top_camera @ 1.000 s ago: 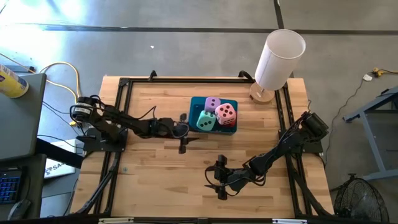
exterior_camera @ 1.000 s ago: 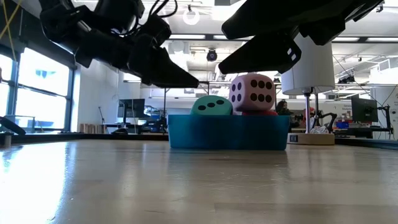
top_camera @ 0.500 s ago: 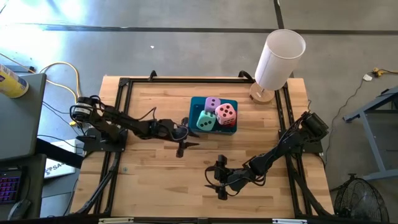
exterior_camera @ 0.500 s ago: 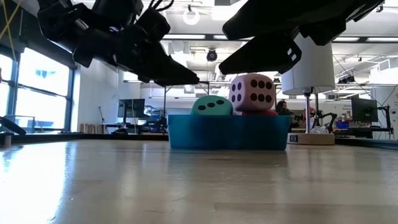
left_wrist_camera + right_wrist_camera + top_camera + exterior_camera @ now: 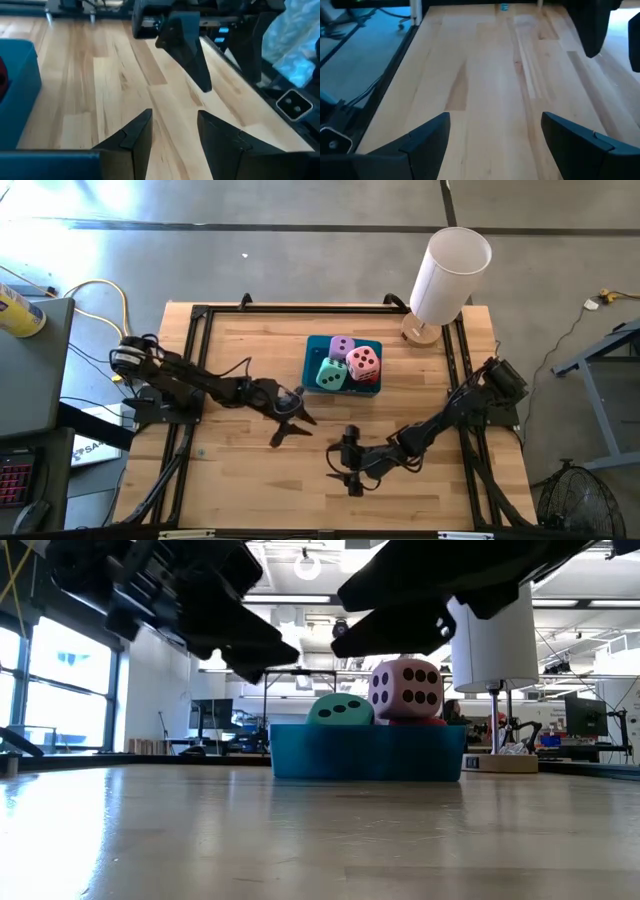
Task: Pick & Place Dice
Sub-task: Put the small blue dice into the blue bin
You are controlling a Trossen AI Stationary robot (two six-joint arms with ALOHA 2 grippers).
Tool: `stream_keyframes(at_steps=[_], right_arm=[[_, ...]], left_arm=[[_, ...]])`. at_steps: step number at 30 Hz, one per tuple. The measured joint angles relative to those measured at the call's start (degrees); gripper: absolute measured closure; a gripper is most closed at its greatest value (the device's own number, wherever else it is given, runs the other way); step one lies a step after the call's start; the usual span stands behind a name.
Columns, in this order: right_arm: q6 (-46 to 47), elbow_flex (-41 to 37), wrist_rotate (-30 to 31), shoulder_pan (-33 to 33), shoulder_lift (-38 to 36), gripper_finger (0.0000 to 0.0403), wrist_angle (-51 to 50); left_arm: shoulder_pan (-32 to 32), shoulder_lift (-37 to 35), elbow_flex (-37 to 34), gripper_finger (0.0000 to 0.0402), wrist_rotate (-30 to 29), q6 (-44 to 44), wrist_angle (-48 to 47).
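The teal tray (image 5: 343, 343) at the table's far middle holds the dice. The lilac die (image 5: 342, 348) lies at the far side and the mint die (image 5: 331, 374) at the near left. The pink die (image 5: 363, 361) rests on top of the red die (image 5: 372, 378), which shows only as an edge. My left gripper (image 5: 293, 430) hovers open and holds nothing, near and to the left of the tray. My right gripper (image 5: 345, 467) is open too, above bare wood toward the near edge. In the low view the pink die (image 5: 405, 688) and the mint die (image 5: 340, 709) rise above the tray wall (image 5: 367, 752).
A white cylinder (image 5: 450, 275) on a round wooden base stands at the far right corner. Black rails (image 5: 190, 350) frame the tabletop. The left wrist view shows a tray corner (image 5: 20, 75) and a finger of the right arm (image 5: 190, 55) farther off. Bare wood lies between the two grippers.
My left gripper has swung away from the tray toward the table's near edge. It has turned about, so its fingers now point toward the near right. Its finger gap is unchanged. The dice and the tray have not moved.
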Motion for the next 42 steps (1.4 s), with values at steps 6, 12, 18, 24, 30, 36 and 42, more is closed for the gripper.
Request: stream_keyframes(at_steps=[6, 12, 18, 24, 30, 36, 42], right_arm=[[-2.73, 0.0, -5.81, -2.15, 0.0, 0.0098, 0.8], [-5.64, -0.02, -9.1, -3.59, 0.0, 0.0098, 1.78], [-8.37, -0.02, -9.24, -4.54, 0.0, 0.0098, 2.79], [-9.98, 0.0, -9.22, -5.72, 0.0, 0.0098, 3.77], [-10.16, -0.02, -9.22, -6.38, 0.0, 0.0098, 3.66], [-10.04, 0.0, -9.22, -6.39, 0.0, 0.0098, 3.66], [-9.96, -0.02, -9.22, -6.39, 0.0, 0.0098, 3.66]], left_arm=[[-6.8, -8.92, 0.95, 0.0251, -9.88, 1.64, -14.24], [-14.64, -18.49, 6.09, 0.0251, -13.91, -5.15, -41.53], [-23.42, -22.54, 6.45, 0.0251, -13.82, -17.18, -60.12], [-31.37, -22.27, 6.45, 0.0251, -13.77, -32.8, -68.63], [-35.68, -22.18, 6.45, 0.0252, -8.58, -55.17, -77.73], [-36.6, -22.18, 6.45, 0.0253, -4.09, -69.92, -86.95], [-38.43, -19.06, 6.45, 0.0253, -2.03, -70.52, -87.15]])
